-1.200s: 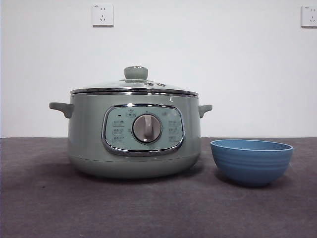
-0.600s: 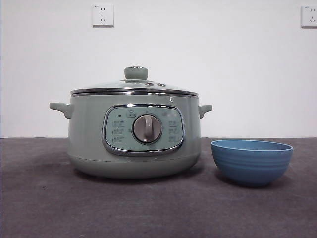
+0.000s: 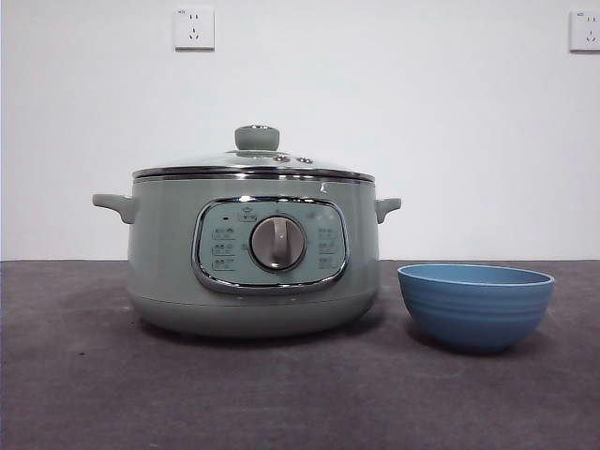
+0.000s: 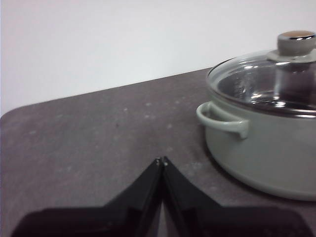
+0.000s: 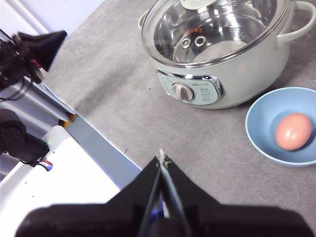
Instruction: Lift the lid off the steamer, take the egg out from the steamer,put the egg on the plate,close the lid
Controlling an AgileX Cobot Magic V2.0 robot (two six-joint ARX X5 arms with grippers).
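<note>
Steamer [image 3: 253,253]: pale sage-green round pot, upright on the dark grey tabletop [image 3: 84,375], control panel and central dial [image 3: 277,243] facing the front camera. Two stubby side handles, one at each side.

Lid [image 3: 253,166]: clear glass dome with steel rim, seated on the steamer and closed. Pale green knob [image 3: 257,138] at centre; two small metal vents beside it. Through the glass, the right wrist view shows a bare metal interior.

Plate [image 3: 475,305]: deep blue ridged bowl, standing on the tabletop just beside the steamer on the side of its right-hand handle in the front view, not touching it.

Egg [image 5: 294,131]: brown, lying inside the plate, seen only in the right wrist view; the plate's rim hides it from the front.

Left tool [image 4: 161,160]: jaws pressed together, nothing between them; held above bare tabletop, off to one handle's side of the steamer, apart from it.

Right tool [image 5: 162,159]: jaws pressed together, holding nothing; high above the tabletop's near edge, well clear of steamer and plate.

Neither tool appears in the front view.

Wall: white, with two sockets [image 3: 194,28] high up, one toward each side.
</note>
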